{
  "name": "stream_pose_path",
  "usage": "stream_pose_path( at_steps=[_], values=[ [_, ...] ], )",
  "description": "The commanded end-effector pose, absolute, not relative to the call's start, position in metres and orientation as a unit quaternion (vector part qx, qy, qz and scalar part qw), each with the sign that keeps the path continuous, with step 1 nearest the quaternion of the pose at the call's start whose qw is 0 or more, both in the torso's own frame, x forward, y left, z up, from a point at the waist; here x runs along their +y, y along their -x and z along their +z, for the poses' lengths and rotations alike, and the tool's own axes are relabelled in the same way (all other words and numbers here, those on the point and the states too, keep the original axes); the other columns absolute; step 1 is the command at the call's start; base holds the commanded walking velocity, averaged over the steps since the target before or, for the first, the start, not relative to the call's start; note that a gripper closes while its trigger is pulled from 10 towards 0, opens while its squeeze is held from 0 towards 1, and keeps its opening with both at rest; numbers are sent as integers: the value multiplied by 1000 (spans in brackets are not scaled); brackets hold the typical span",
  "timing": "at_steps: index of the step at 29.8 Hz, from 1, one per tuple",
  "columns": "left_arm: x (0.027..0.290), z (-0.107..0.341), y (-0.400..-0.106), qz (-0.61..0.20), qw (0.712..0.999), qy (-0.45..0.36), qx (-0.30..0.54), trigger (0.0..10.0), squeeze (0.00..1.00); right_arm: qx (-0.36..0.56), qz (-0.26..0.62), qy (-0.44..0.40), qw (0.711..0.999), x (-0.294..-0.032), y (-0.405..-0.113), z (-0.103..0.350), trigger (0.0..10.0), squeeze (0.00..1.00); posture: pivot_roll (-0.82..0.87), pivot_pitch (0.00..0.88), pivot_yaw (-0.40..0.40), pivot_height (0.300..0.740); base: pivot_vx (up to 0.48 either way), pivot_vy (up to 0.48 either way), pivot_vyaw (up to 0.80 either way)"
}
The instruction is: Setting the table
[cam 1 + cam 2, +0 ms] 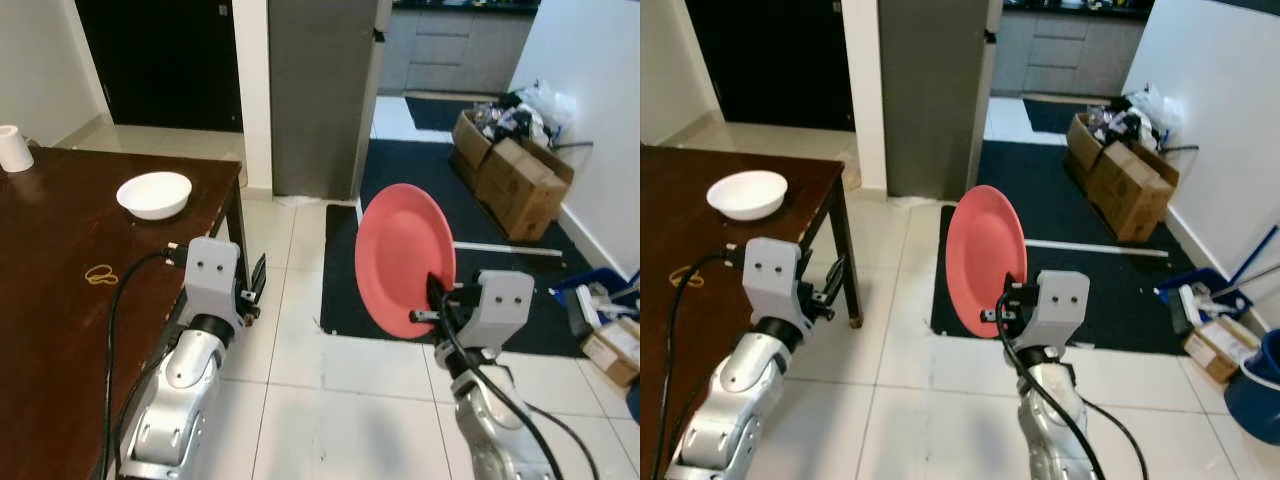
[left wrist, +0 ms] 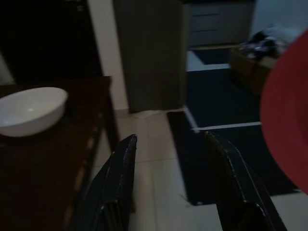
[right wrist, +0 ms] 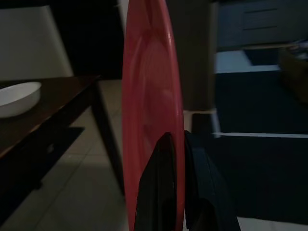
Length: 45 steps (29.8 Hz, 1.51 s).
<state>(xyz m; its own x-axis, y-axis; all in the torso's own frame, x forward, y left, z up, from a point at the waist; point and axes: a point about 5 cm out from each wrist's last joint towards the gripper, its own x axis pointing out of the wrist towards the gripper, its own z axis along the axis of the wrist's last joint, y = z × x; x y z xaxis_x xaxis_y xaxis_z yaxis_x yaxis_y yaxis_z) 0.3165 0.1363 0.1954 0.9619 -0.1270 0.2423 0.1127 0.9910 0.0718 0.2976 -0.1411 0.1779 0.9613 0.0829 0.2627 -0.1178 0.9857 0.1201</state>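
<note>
Right gripper [image 1: 437, 303]: fingers pinched on the lower rim of a red plate [image 1: 404, 258], one finger on each face. The plate stands on edge, held in the air over the tiled floor [image 1: 330, 400], well apart from the table [image 1: 60, 300].

Left gripper [image 1: 256, 283]: fingers spread, nothing between them, hanging just off the table's right edge.

On the table, ahead of the left gripper: a white bowl [image 1: 154, 194]; nearer, a rubber band [image 1: 100, 273]; at the far edge, a white cup [image 1: 14, 149].

Beyond the plate: dark rug [image 1: 450, 230], cardboard boxes [image 1: 510, 170].

Step in hand: carrying the plate to the table. Next move likely calls for swinging left over the tabletop, tipping the plate flat, then releasing.
</note>
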Motion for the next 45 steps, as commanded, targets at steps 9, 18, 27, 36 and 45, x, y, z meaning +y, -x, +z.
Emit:
stream_pose_path(
  at_steps=[9,18,27,36,45],
  values=[
    [134,192,-315,-65,990,-31,-118,10000,0,-131,39,-64,989,-147,-297,177,10000,0,88,69,64,740,480,0,0],
    [134,192,-315,-66,990,-31,-119,10000,0,-130,37,-65,989,-147,-296,177,10000,0,88,73,68,740,480,0,0],
    [134,193,-316,-66,990,-31,-120,10000,0,-130,36,-65,989,-147,-297,177,10000,0,88,76,69,740,480,0,0],
    [134,194,-316,-67,990,-30,-120,10000,0,-131,35,-65,989,-148,-296,177,10000,0,88,79,70,740,480,0,0],
    [133,195,-316,-68,990,-30,-120,10000,0,-135,36,-66,988,-147,-297,179,10000,0,89,82,72,740,480,0,0]
  ],
)
